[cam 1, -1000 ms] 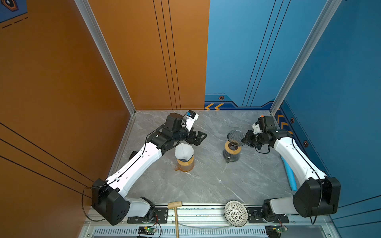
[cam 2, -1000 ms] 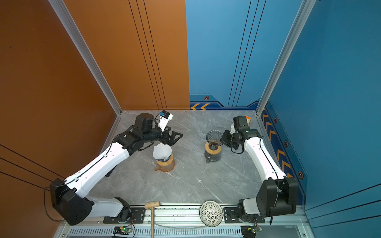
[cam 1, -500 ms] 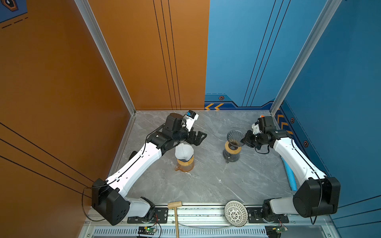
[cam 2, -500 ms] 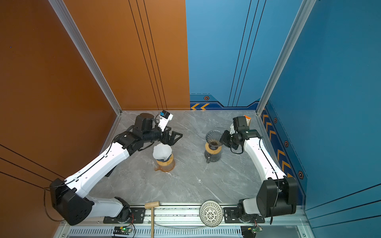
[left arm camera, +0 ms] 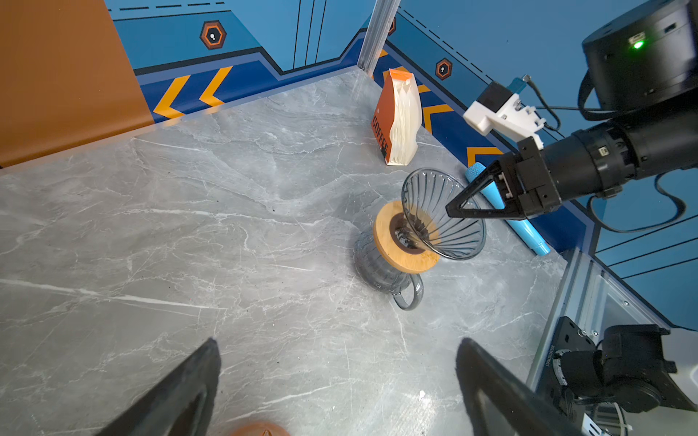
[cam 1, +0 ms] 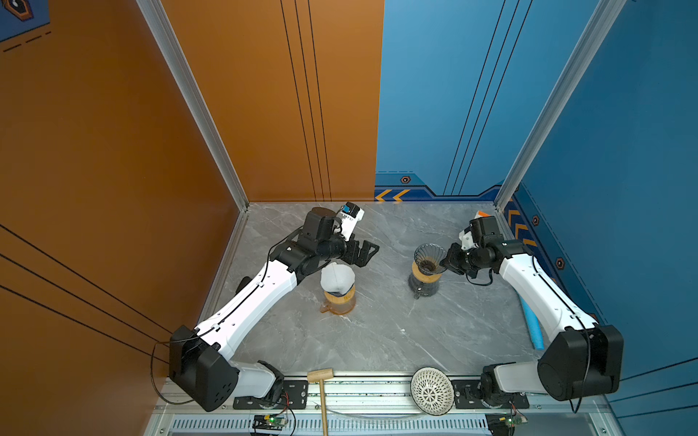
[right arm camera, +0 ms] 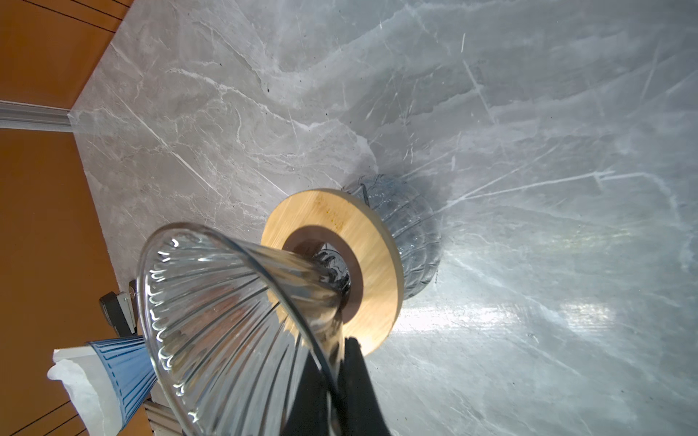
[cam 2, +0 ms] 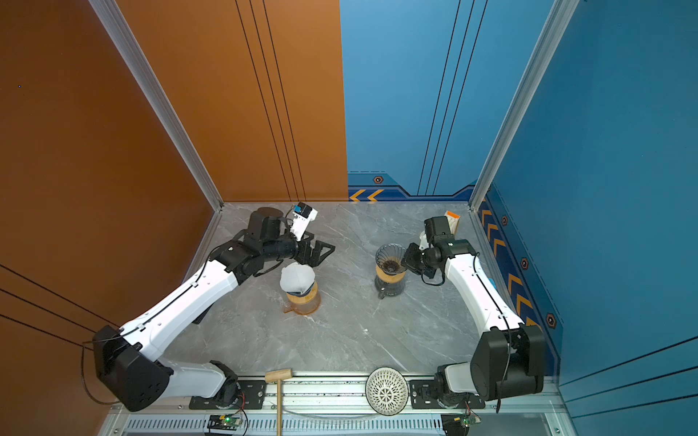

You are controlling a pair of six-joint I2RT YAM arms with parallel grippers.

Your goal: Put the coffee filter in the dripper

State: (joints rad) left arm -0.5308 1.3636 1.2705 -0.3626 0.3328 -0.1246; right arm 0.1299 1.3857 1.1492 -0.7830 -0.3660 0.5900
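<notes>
The white filter is being carried in a blue dripper atop an amber carafe. This carafe is being supported by the table well to the left of the glass dripper in both top views. The glass dripper is being borne on a wooden collar over a grey carafe. Its rim is being pinched by the right jaws, which are clenched on the glass at the side facing away from the filter. The left jaws are being held released and spread wide in the air, left of the glass dripper and somewhat nearer to it than the filter is, apart from both. A coffee bag is being shown upright behind the glass dripper, near the back corner. A blue tube is being shown lying to its right along the wall. A mallet and a white mesh bowl are being carried by the front rail, well in front of the glass dripper.
</notes>
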